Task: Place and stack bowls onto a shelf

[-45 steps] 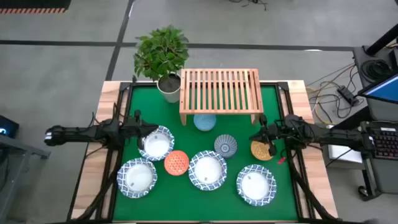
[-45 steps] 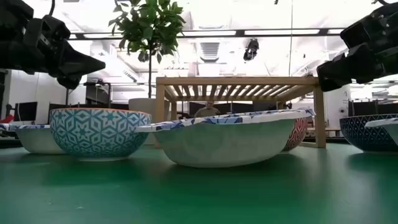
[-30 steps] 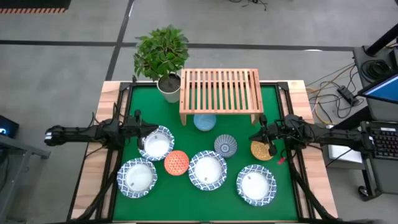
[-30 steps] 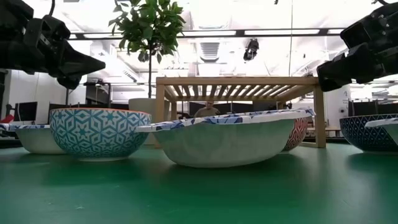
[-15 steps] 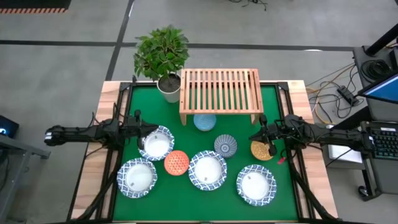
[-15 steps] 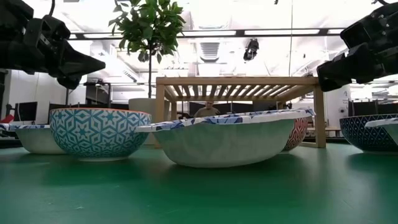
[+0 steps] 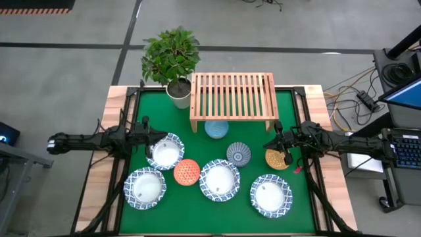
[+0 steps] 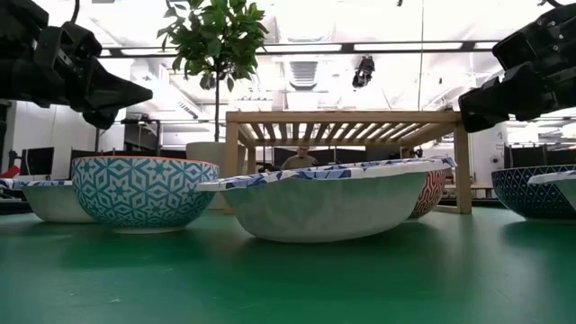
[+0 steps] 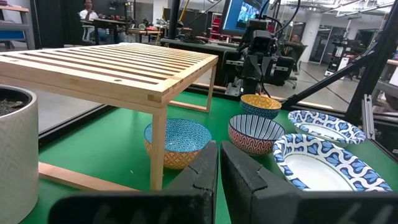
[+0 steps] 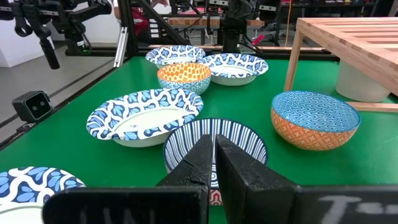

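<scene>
- Four wide white bowls (image 7: 219, 180) sit along the worktop's (image 7: 289, 112) near half.
- Left gripper (image 7: 148, 138) and right gripper (image 7: 271, 144) hover, jaws closed and empty.
- Shelf (image 7: 232, 96) stands farthest, bare.

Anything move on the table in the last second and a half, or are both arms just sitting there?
Nothing visibly changed. The left gripper hangs shut over the white bowl on the left side, and the right gripper hangs shut beside the mustard bowl, both empty. All eight bowls lie where they were on the green mat, and the shelf top carries nothing.
</scene>
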### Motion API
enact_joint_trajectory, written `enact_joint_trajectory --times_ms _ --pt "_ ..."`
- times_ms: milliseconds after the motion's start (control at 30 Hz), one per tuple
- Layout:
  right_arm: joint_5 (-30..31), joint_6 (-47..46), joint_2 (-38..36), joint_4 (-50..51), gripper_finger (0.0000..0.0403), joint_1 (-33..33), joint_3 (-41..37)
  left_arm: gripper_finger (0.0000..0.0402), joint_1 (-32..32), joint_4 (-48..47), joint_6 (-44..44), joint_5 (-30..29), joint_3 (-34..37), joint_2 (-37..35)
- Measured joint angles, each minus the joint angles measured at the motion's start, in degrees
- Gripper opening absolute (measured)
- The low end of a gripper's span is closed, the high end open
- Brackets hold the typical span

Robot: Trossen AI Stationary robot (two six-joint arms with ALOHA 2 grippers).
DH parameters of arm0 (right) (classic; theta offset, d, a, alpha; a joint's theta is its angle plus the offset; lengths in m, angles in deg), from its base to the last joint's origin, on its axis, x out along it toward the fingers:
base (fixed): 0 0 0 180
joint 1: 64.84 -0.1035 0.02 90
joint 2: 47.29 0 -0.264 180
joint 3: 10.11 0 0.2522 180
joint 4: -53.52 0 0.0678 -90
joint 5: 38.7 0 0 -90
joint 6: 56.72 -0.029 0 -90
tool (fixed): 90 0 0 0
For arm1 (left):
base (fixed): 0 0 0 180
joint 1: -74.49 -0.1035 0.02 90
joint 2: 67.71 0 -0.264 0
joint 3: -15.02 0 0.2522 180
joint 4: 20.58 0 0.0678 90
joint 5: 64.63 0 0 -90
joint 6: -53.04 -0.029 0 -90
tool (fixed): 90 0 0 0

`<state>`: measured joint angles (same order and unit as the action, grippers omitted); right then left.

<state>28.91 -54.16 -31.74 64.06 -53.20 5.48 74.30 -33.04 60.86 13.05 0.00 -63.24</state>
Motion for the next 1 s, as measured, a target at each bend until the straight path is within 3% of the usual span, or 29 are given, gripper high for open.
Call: enact_joint_trajectory --times_ms 833,900,1000 --pt "0.0 0.0 0.0 0.0 0.0011 0.0 0.0 0.0001 0.0 0.0 0.0 0.0 0.0 0.0" --pt "0.1 1.6 0.0 -0.2 0.0011 0.0 0.0 0.0001 0.0 0.0 -3.3 -0.3 0.0 0.0" --pt "2.0 11.3 0.0 -0.9 0.0011 0.0 0.0 0.0001 0.0 0.2 -12.4 -0.7 0.0 0.0"
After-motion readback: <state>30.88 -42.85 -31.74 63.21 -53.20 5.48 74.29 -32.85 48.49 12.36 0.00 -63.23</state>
